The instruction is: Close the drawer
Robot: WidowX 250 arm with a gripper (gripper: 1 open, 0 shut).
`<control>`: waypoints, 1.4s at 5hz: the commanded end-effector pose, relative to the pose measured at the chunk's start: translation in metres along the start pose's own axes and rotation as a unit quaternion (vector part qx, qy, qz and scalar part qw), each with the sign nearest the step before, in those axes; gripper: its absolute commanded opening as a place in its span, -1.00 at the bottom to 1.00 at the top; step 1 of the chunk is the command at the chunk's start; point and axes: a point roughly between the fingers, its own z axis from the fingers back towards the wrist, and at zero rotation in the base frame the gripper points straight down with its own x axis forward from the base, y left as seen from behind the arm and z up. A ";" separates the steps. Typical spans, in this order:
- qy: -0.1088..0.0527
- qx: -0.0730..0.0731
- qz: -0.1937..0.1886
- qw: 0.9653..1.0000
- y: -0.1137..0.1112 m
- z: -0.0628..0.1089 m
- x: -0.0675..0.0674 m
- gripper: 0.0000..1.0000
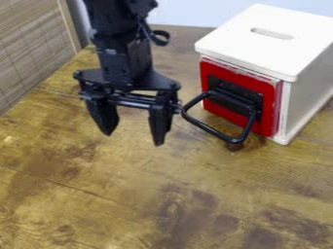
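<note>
The red drawer [264,89] sits in the front of a white boxy cabinet [276,44] at the right. It has a black plate and a large black loop handle [212,121] that sticks out toward the left over the table. The drawer front stands slightly out from the cabinet face. My black gripper [131,124] hangs open and empty above the table, just left of the handle, fingers pointing down. Its right finger [160,122] is close to the handle loop but apart from it.
The cabinet has a slot [272,33] on top. The wooden table [156,204] stretches in front and to the left. A woven brown panel [33,44] stands at the far left edge.
</note>
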 end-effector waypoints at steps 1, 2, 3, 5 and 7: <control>-0.044 -0.003 -0.006 0.999 -0.002 0.021 0.002 1.00; -0.052 -0.002 -0.004 0.999 0.000 0.022 0.003 1.00; -0.058 -0.001 -0.001 0.998 0.001 0.023 0.004 1.00; -0.071 -0.003 -0.038 0.997 0.003 0.020 0.003 1.00; -0.079 -0.004 -0.068 0.995 0.006 0.023 0.006 1.00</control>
